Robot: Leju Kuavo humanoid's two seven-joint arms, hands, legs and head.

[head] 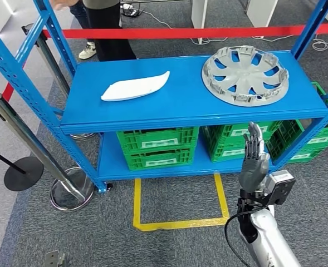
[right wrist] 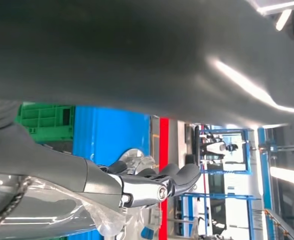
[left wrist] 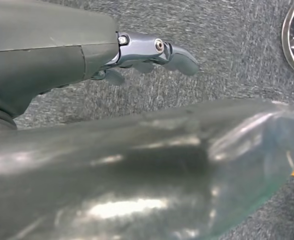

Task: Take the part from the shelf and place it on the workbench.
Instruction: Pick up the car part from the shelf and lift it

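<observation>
blue steel fills my head view: one shelf unit (head: 183,105) with two decks. on the top deck i count two parts, one white curved trim piece (head: 135,88) lying flat toward the left and one silver wheel cover (head: 245,75) lying flat at the right, well apart from each other. both sit on the shelf, untouched. on the lower deck i count several green crates (head: 157,147), stacked, each with a pale label strip whose writing is too small for me to read. one red barrier tape (head: 204,32) runs across the far side, and a person's legs (head: 105,33) stand beyond it. a yellow taped square (head: 181,203) marks the carpet in front of the shelf.

my right hand (head: 253,158) is raised upright in front of the lower deck, below the wheel cover, fingers straight and close together, holding nothing. my left hand (left wrist: 152,52) hangs over grey carpet, fingers extended, holding nothing.
</observation>
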